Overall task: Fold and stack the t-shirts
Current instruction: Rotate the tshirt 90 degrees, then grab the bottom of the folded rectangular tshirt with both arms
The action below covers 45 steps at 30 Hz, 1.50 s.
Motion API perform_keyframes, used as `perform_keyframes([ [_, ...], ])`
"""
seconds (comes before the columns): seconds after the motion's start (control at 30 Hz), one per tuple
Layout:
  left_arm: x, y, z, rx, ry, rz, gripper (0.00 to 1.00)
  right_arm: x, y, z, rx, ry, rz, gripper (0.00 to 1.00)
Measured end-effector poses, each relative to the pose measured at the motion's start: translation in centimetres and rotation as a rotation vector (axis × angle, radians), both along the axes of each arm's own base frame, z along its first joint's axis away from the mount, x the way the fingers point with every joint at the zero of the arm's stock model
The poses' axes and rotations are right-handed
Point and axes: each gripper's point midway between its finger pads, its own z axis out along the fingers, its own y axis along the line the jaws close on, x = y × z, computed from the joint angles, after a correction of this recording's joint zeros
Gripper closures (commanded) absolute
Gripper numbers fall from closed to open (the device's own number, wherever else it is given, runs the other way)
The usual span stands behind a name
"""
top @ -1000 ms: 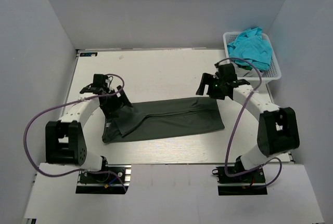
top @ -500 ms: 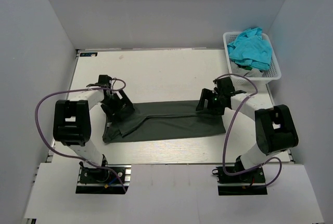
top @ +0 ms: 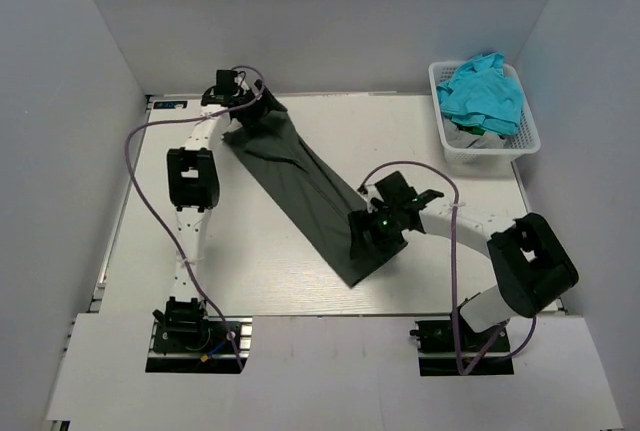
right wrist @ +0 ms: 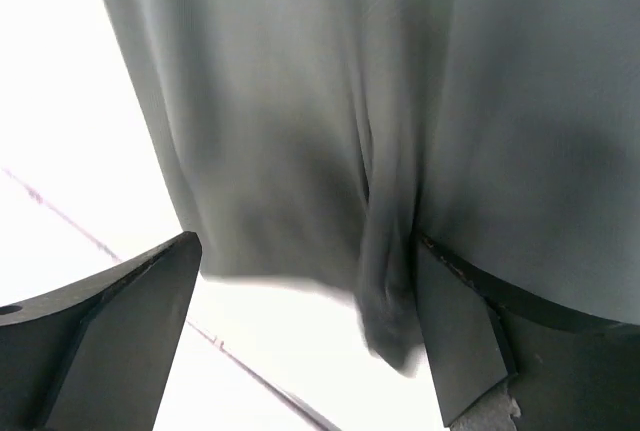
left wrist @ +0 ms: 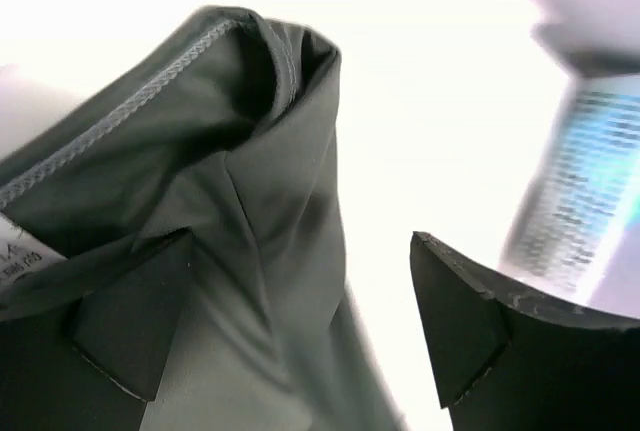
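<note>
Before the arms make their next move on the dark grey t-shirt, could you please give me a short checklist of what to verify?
1. Left gripper jaws wide apart: ok.
2. Right gripper jaws wide apart: ok.
3. Dark grey t-shirt within the edges of the table: ok.
4. Grey shirt folded compactly: not ok, it lies as a long diagonal strip.
5. Cloth free of the left fingers: cannot tell, a fold lies against one.
6. Turquoise t-shirt folded: not ok, it is heaped in the white basket.

The white tag [left wrist: 15, 251] on the charcoal t-shirt [left wrist: 260, 241] is illegible.
</note>
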Motion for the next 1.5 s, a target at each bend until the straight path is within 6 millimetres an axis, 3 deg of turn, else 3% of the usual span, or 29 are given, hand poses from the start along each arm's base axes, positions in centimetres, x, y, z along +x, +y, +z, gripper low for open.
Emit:
perform_keyframes([
  [0.1,2.4,-3.1,0.4,-0.115,-0.124,-0.026,0.0,-3.8,1.6,0.9,0.006,0.028,0.17,0.1],
  [0.17,3.9,-5.3,0.8,-0.162,-0.204,-0.037,0.0,-5.2,2.5,2.1,0.024,0.048,0.235,0.1],
  [0.33,5.7,-11.9,1.4,-0.275,-0.385,-0.068,0.0,-5.2,4.6,5.0,0.103,0.026,0.303,0.1],
  [0.5,5.5,-15.7,2.3,-0.324,-0.473,-0.079,0.0,-5.5,5.1,5.9,0.147,0.031,0.319,0.1],
  [0.63,5.7,-16.2,2.5,-0.312,-0.503,-0.07,0.0,-5.1,5.3,6.2,0.148,0.027,0.291,0.1],
  [0.8,6.4,-14.9,3.8,-0.233,-0.541,-0.051,0.0,-3.3,5.7,7.3,0.131,-0.023,0.222,0.1],
  [0.87,6.4,-14.5,5.8,-0.189,-0.561,-0.054,0.0,-2.7,5.4,7.7,0.113,-0.039,0.178,0.1],
  [0.97,5.5,-13.1,12.1,-0.116,-0.613,-0.067,0.0,-2.2,4.8,8.1,0.076,-0.044,0.099,0.1],
  [1.07,2.1,-10.9,21.6,-0.039,-0.65,-0.048,0.0,-1.9,4.1,7.9,0.037,-0.029,0.019,0.1],
  [1.1,-0.6,-9.6,25.9,-0.007,-0.665,-0.031,0.0,-1.9,3.9,7.7,0.023,-0.02,-0.009,0.1],
  [1.17,-5.2,-7.6,30.6,0.023,-0.688,-0.009,0.0,-2.0,3.2,6.9,-0.008,-0.002,-0.058,0.1],
  [1.23,-12.2,-5.1,34.0,0.048,-0.682,0.011,0.0,-2.6,2.2,5.9,-0.046,0.023,-0.097,0.1],
  [1.3,-18.0,-3.7,33.8,0.047,-0.67,0.008,0.0,-3.5,1.3,4.9,-0.074,0.05,-0.121,0.1],
  [1.33,-20.7,-3.4,32.6,0.045,-0.636,-0.008,0.0,-3.9,0.9,4.5,-0.082,0.063,-0.125,0.1],
  [1.43,-27.4,-4.4,24.2,0.042,-0.44,-0.124,0.0,-4.4,0.6,4.1,-0.09,0.08,-0.131,0.1],
  [1.5,-31.3,-5.6,15.6,0.069,-0.215,-0.219,0.0,-4.3,0.8,4.0,-0.085,0.079,-0.13,0.1],
])
